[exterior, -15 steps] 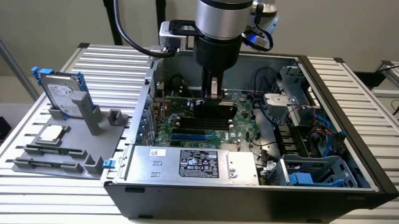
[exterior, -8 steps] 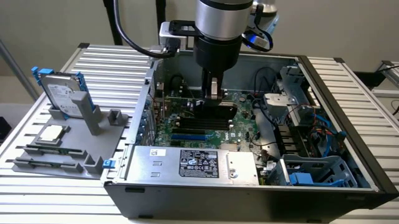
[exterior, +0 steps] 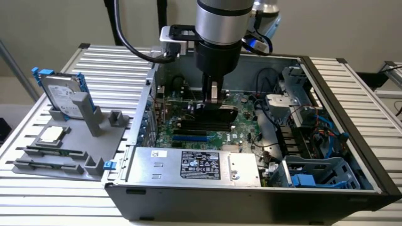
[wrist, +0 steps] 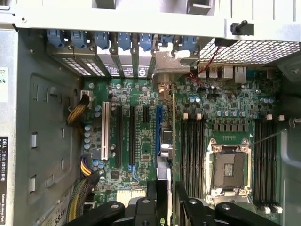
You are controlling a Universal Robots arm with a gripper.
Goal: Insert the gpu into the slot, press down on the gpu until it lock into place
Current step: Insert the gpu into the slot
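Note:
My gripper (exterior: 213, 98) reaches down into the open computer case (exterior: 351, 141) and is shut on the gpu (exterior: 217, 115), a flat black card standing on edge over the green motherboard. In the wrist view the gpu (wrist: 172, 136) shows edge-on as a thin line running away from my fingers (wrist: 155, 207), and its metal bracket (wrist: 165, 70) lies against the case's rear openings. The blue slot (wrist: 159, 125) runs parallel to the card and right beside it. In the exterior view the blue slot (exterior: 189, 139) lies just in front of the card. I cannot tell whether the card's edge is seated.
Black memory slots (wrist: 193, 155) and the silver cpu socket (wrist: 229, 169) flank the card on one side, with white and black expansion slots (wrist: 104, 129) on the other. The power supply (exterior: 195, 165) fills the case's near side. A grey fixture (exterior: 63, 155) at the exterior view's left holds a hard drive (exterior: 63, 94).

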